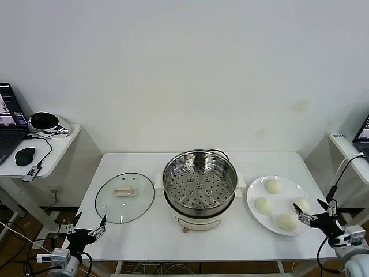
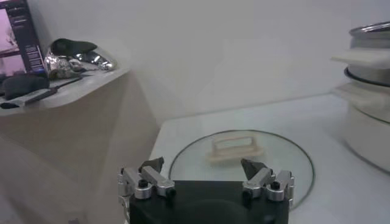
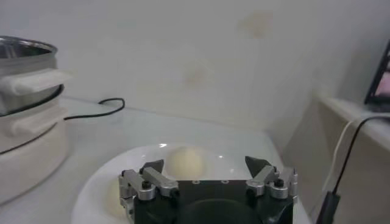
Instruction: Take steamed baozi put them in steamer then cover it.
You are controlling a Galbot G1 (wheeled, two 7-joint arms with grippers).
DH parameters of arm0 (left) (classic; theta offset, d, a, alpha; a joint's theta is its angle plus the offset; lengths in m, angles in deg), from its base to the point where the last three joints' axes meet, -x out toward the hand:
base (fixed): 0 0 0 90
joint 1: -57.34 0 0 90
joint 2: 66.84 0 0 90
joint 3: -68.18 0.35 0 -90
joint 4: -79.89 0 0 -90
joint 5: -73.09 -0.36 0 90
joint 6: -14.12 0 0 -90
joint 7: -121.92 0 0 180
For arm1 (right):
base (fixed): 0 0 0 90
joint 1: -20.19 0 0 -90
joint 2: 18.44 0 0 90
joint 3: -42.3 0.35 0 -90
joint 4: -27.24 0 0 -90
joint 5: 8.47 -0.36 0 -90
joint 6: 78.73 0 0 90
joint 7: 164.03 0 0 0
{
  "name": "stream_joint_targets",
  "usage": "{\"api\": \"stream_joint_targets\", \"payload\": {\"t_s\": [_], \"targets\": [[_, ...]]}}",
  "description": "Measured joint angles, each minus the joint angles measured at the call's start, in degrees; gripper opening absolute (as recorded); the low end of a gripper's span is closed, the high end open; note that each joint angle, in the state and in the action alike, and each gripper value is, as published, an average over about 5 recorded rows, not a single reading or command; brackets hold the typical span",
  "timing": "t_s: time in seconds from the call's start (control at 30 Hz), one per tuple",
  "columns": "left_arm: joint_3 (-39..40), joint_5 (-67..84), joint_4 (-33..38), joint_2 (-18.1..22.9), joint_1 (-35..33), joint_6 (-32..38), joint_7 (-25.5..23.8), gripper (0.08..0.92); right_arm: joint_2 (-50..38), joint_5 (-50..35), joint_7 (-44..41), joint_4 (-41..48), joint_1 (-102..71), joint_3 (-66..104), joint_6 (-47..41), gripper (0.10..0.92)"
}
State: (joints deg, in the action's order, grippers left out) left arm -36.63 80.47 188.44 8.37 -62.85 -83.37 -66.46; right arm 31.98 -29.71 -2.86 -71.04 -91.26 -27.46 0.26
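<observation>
A plain white wall (image 1: 184, 69) stands behind a white table (image 1: 132, 161).

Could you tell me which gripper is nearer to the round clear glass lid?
The left gripper, open just off the round clear glass lid's near edge. The right gripper is open beside the flat white plate, across the table.

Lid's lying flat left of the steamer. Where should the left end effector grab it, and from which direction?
Probably the flat cream handle at the middle of the glass lid, from straight above, fingers across its narrow width. The lid lies flat on the table, so its rim offers little purchase. The left end effector is open.
</observation>
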Motion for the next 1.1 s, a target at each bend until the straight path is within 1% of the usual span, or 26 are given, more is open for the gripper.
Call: {"api": "stream_joint_targets", "payload": {"t_s": [0.07, 0.13, 0.37, 0.53, 0.67, 0.87, 1.1], "targets": [[0.06, -0.07, 0.13, 0.01, -0.05, 0.04, -0.05, 0.823, -0.96, 1.41, -1.44, 0.41, 1.25, -0.18, -0.2, 0.823], [0.13, -0.19, 0.43, 0.03, -0.13, 0.15, -0.13, 0.823, -2.97, 4.57, -4.83, 1.37, 4.01, -0.64, -0.46, 0.823], [0.2, -0.56, 1.97, 0.35, -0.92, 0.3, -0.48, 0.823, -9.99, 18.88, -21.15, 7.41, 17.62, -5.96, 1.1, 0.823], [0.24, -0.69, 3.22, 0.73, -1.61, 0.23, -0.67, 0.823, -13.56, 28.66, -31.67, 13.05, 30.54, -15.73, 3.7, 0.823], [0.2, -0.76, 4.3, 1.35, -2.12, 0.16, -0.82, 0.823, -14.54, 34.55, -38.22, 18.02, 42.16, -27.04, 6.12, 0.823], [-0.15, -1.25, 5.67, 2.11, -3.1, 0.33, -0.81, 0.823, -12.86, 41.34, -44.27, 26.53, 57.65, -44.43, 9.99, 0.823], [-0.27, -1.88, 6.68, 3.03, -4.24, 0.75, -0.77, 0.823, -8.3, 48.91, -46.97, 35.39, 67.41, -56.34, 14.5, 0.823]]}}
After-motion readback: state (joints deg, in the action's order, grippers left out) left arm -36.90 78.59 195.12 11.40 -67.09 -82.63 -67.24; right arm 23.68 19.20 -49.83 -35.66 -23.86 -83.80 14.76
